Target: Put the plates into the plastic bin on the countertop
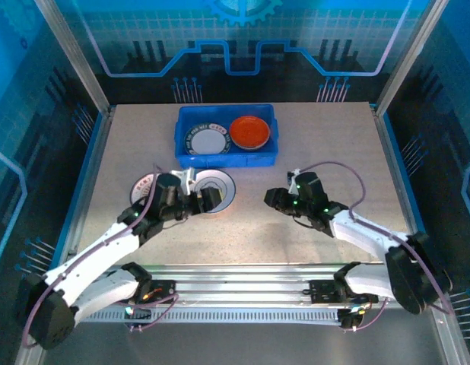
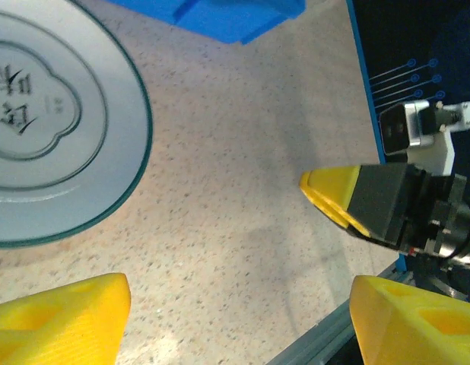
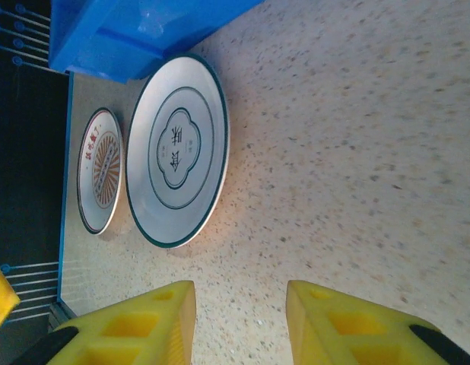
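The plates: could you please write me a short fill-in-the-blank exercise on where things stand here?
Beside the pale plate in the bin sits an ___ plate.
The dark-rimmed plate lies on the ___.
The left fingers stand ___, with nothing between them.
Missing words: orange; countertop; open.

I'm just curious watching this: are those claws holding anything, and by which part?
Nothing is held. The left gripper stands open and the right gripper part open, both above the countertop; the nearby plate lies flat, ungripped.
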